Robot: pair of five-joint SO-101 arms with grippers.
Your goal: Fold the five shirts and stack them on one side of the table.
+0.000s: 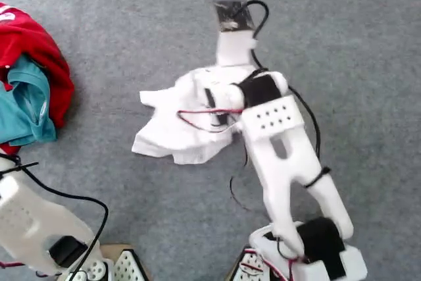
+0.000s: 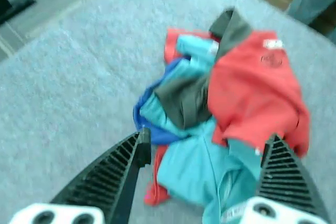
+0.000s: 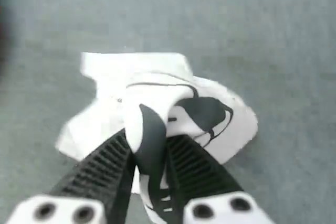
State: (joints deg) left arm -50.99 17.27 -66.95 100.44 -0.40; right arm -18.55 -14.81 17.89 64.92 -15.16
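- Right wrist view: the right gripper (image 3: 149, 139) is clamped on a raised fold of the white shirt (image 3: 157, 80), which lies crumpled mid-desk (image 1: 118, 44) and spreads toward the left arm's side.
- The left gripper (image 2: 208, 137), jaws apart, hovers by the pile of coloured shirts (image 2: 236, 87); it looks like four, though overlaps make counting unsure.

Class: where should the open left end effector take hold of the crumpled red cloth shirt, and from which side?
Probably the loose edge of the crumpled red cloth shirt, where it lies over the teal shirt. Bring the left end effector down from above: the red cloth tops the heap, and that raised edge offers a fold to pinch.
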